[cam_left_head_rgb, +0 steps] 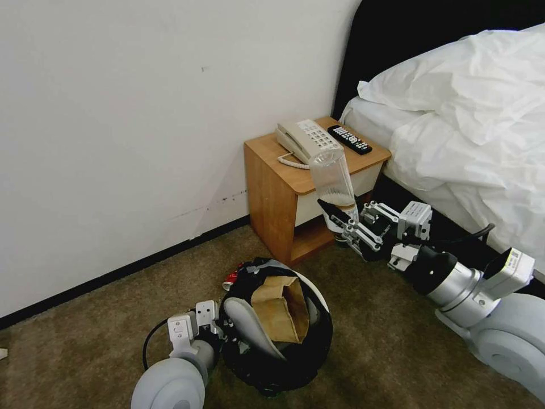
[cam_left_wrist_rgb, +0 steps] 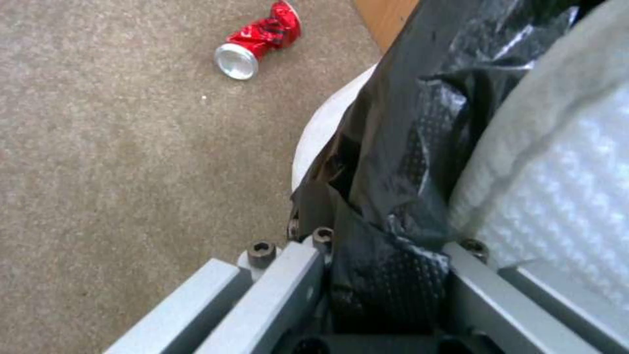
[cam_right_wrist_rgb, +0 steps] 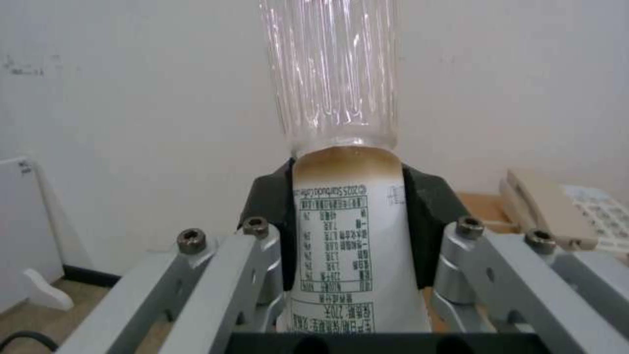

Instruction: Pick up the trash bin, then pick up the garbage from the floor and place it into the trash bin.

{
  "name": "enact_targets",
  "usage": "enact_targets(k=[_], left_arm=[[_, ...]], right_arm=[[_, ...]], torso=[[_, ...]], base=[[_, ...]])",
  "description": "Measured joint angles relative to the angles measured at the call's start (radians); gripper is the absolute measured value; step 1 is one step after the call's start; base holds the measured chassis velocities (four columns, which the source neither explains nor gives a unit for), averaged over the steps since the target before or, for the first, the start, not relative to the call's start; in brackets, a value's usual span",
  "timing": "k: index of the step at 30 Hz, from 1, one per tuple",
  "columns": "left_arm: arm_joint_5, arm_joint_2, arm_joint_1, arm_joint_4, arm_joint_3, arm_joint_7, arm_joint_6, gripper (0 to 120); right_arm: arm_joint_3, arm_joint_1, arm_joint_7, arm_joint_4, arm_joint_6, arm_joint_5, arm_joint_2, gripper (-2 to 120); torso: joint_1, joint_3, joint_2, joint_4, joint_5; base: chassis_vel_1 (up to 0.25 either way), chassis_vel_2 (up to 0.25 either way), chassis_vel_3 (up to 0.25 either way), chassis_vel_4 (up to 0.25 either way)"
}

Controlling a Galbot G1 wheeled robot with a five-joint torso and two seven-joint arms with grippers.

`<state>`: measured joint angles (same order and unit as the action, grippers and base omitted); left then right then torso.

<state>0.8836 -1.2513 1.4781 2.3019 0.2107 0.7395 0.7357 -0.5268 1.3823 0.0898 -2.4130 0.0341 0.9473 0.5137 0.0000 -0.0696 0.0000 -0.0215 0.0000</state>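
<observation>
The trash bin (cam_left_head_rgb: 284, 369), white with a black bag (cam_left_wrist_rgb: 406, 147) over its rim, is held tilted above the carpet by my left gripper (cam_left_head_rgb: 222, 325), which is shut on the bin's rim (cam_left_wrist_rgb: 386, 280). Inside lie a brown paper bag (cam_left_head_rgb: 282, 311) and a white slipper (cam_left_head_rgb: 250, 329). A crushed red can (cam_left_wrist_rgb: 259, 42) lies on the carpet just beyond the bin (cam_left_head_rgb: 230, 279). My right gripper (cam_left_head_rgb: 342, 220) is shut on the labelled end of a clear plastic bottle (cam_left_head_rgb: 334, 173), held upside down in front of the nightstand. In the right wrist view the dark pads (cam_right_wrist_rgb: 270, 206) clamp the bottle (cam_right_wrist_rgb: 344, 221).
A wooden nightstand (cam_left_head_rgb: 272, 193) stands against the wall, carrying a telephone (cam_left_head_rgb: 304, 139) and a remote (cam_left_head_rgb: 350, 139). The bed (cam_left_head_rgb: 471, 125) with white bedding fills the right. Brown carpet (cam_left_head_rgb: 386, 341) lies open between the bin and my right arm.
</observation>
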Motion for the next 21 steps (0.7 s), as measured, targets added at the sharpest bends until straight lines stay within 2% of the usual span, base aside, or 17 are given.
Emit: enact_targets(k=[11, 13, 21], left_arm=[[0.007, -0.006, -0.069, -0.063, -0.054, -0.007, 0.0, 0], [0.016, 0.001, -0.1, -0.085, -0.08, -0.007, 0.0, 0], [0.041, 0.001, -0.172, -0.128, -0.12, 0.005, -0.002, 0]], right_arm=[[0.067, -0.021, 0.015, 0.018, 0.006, -0.002, 0.005, 29], [0.085, -0.027, 0.03, 0.023, 0.009, -0.002, 0.01, 29], [0.092, -0.027, 0.084, 0.024, 0.02, 0.003, 0.008, 29]], torso=[[0.0, 0.0, 0.0, 0.0, 0.0], [0.0, 0.0, 0.0, 0.0, 0.0], [0.0, 0.0, 0.0, 0.0, 0.0001]], base=[[0.0, 0.0, 0.0, 0.0], [0.0, 0.0, 0.0, 0.0], [0.0, 0.0, 0.0, 0.0]])
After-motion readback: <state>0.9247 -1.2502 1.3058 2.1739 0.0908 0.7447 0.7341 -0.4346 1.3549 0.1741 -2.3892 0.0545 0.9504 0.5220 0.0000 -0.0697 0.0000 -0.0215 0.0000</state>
